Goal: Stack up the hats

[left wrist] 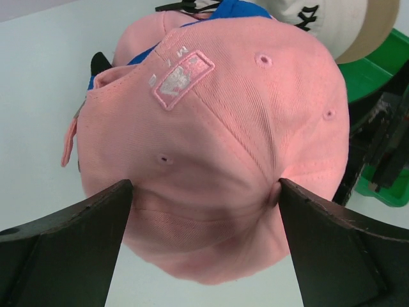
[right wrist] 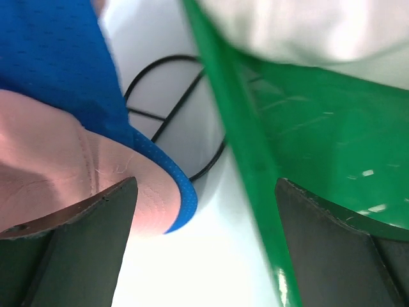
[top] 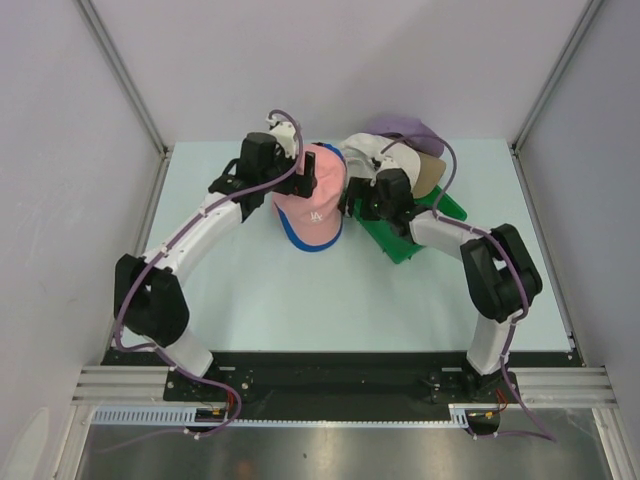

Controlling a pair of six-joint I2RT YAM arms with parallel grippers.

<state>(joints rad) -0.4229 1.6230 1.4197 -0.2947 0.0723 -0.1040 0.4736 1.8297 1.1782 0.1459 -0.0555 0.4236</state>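
Observation:
The pink hat [top: 312, 200] sits on top of the royal blue hat [top: 310, 246], whose brim edge shows under it. My left gripper [top: 305, 172] is open astride the back of the pink hat's crown [left wrist: 217, 128]. Its right finger [left wrist: 332, 249] touches the fabric. My right gripper [top: 355, 197] is open and empty, low between the blue hat's rim [right wrist: 57, 51] and the green tray [right wrist: 307, 115]. The white hat [top: 372, 148], tan hat [top: 428, 170] and lavender hat [top: 405, 128] lie overlapping at the back right.
The green tray [top: 400, 240] lies under the right arm's wrist, with the three hats at its far end. A black wire stand [right wrist: 160, 59] shows under the blue hat. White walls and metal posts enclose the table.

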